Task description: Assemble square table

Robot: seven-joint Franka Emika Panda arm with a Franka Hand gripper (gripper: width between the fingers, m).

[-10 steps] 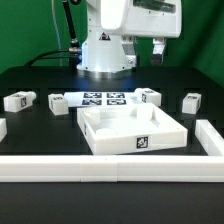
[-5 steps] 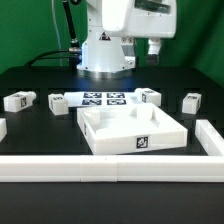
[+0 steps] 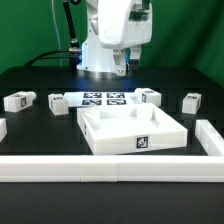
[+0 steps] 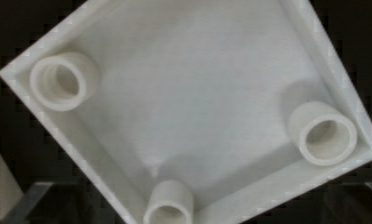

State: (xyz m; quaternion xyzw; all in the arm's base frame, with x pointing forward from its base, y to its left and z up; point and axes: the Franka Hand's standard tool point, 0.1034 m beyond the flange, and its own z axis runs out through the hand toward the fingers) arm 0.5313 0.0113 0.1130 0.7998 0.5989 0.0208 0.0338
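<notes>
Wide open and empty, the end effector (image 3: 127, 62) has swung over the square table top (image 3: 105, 140).

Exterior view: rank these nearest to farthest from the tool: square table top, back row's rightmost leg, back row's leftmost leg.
1. The square table top, centre front, beneath the tool.
2. The rightmost leg, at the exterior view's right.
3. The leftmost leg, at the exterior view's left.
</notes>
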